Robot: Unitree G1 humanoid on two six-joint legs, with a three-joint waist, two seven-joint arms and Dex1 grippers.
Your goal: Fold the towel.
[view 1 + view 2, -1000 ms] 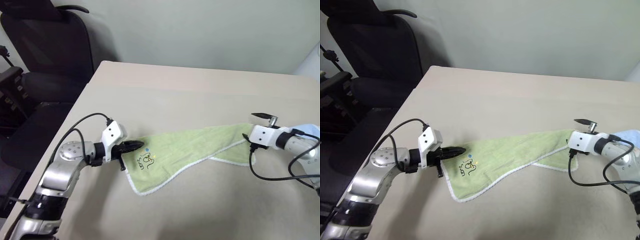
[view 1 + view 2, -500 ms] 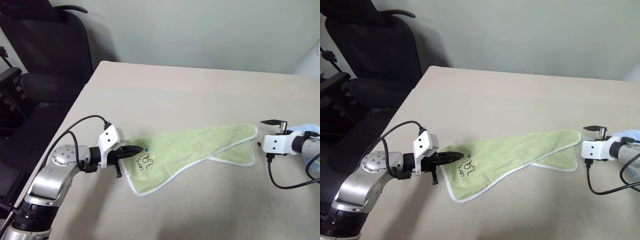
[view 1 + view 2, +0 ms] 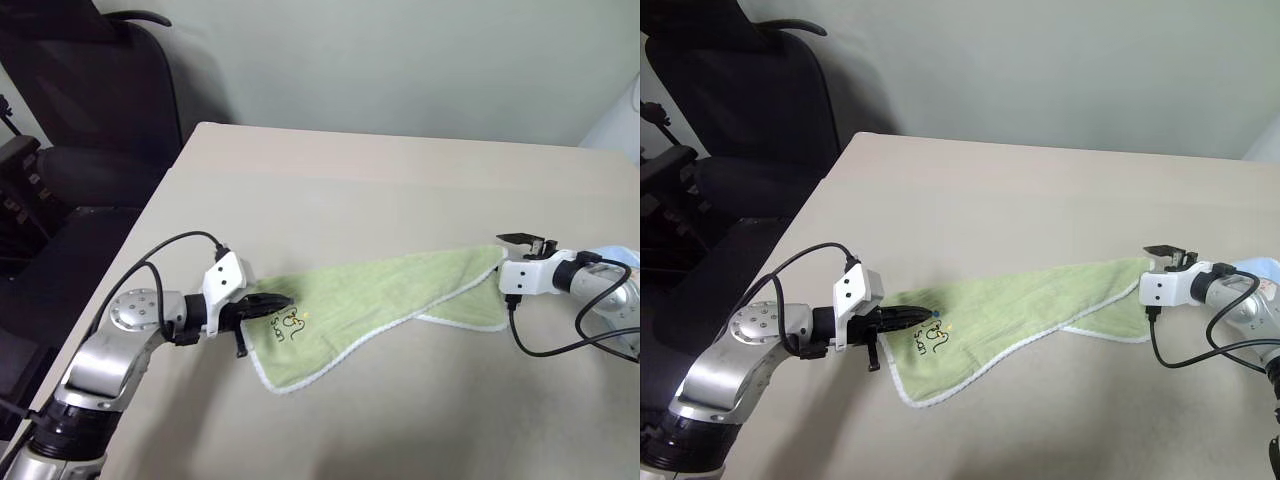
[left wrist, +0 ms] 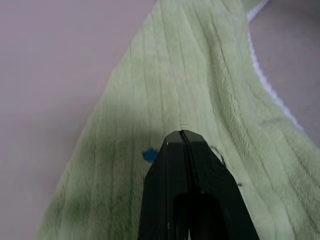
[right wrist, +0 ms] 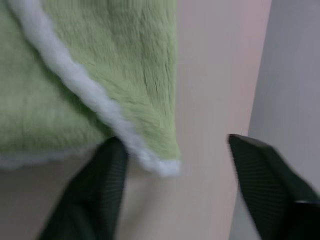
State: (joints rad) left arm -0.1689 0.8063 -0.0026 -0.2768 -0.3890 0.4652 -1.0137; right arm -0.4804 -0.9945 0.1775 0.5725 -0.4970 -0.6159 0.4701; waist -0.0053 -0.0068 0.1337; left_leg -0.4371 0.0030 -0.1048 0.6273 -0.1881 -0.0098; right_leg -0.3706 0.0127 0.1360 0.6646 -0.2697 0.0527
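Only lettering: dark embroidered motif (image 3: 288, 326) on towel (image 3: 400, 290), just ahead of left gripper (image 3: 283, 300) fingertips. Short word beneath small figure with coloured dots; possibly "Swan" or similar, too small to read with certainty. No other text, labels, numbers legible.

The towel (image 3: 380, 305) lies across the near half of the table (image 3: 400, 180), between my two grippers. My left gripper (image 3: 280, 301) sits on its left end, my right gripper (image 3: 512, 262) at its right corner. A chair (image 3: 95, 95) stands beyond the table's far left corner.
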